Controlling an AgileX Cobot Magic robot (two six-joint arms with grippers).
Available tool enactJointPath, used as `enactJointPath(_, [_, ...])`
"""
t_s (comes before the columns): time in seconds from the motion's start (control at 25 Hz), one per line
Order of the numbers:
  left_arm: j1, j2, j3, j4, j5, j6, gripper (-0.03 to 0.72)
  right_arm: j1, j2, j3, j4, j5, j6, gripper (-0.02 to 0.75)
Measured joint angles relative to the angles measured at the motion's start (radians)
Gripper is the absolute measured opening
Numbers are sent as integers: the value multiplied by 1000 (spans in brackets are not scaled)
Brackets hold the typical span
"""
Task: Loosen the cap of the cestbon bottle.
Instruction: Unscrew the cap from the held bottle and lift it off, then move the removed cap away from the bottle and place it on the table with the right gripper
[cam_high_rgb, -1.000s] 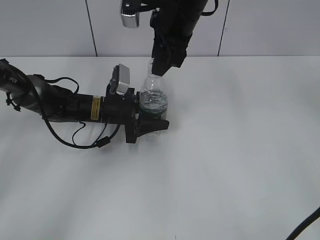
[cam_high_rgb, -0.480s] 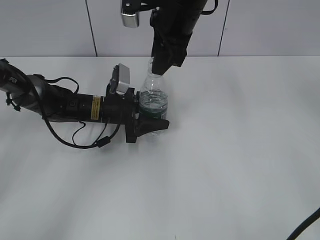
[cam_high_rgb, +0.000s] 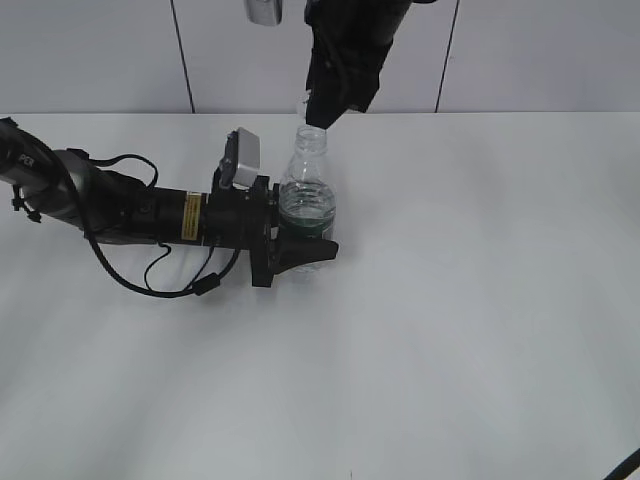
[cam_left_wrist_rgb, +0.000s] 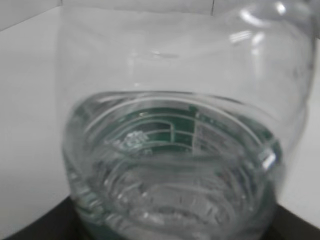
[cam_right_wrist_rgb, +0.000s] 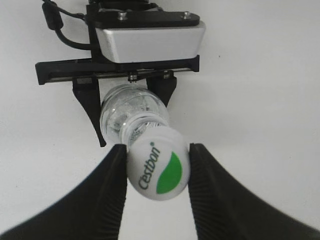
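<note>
The cestbon bottle (cam_high_rgb: 306, 195), clear with a dark green label band, stands upright on the white table (cam_high_rgb: 480, 300). My left gripper (cam_high_rgb: 300, 245) comes in from the left and is shut around its lower body; the bottle (cam_left_wrist_rgb: 175, 150) fills the left wrist view. My right gripper (cam_high_rgb: 315, 118) hangs from above, shut on the cap (cam_right_wrist_rgb: 159, 170), white with a green leaf mark. The cap sits just above the bare threaded neck (cam_high_rgb: 311, 138). In the right wrist view the bottle (cam_right_wrist_rgb: 132, 112) stands below the cap, between the left gripper's black fingers (cam_right_wrist_rgb: 92, 115).
The left arm (cam_high_rgb: 110, 205) lies low across the table's left side with a looping black cable (cam_high_rgb: 170, 280). Its silver wrist camera (cam_high_rgb: 243, 155) sits just left of the bottle. A grey panelled wall (cam_high_rgb: 520, 50) backs the table.
My right gripper has risen with the cap, and the bottle's neck now shows beneath it. The left gripper and the bottle have stayed in place.
</note>
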Motion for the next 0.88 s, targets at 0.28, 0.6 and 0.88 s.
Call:
enactJointPath(0.28, [0, 0, 0, 0, 0, 1, 411, -8, -6, 0, -124, 0, 269, 288])
enactJointPath(0.6, [0, 0, 0, -1, 0, 1, 411, -174, -9, 0, 50, 0, 517, 288])
enactJointPath(0.88, [0, 0, 0, -1, 0, -1, 411, -342, -10, 61, 5, -1, 779, 288])
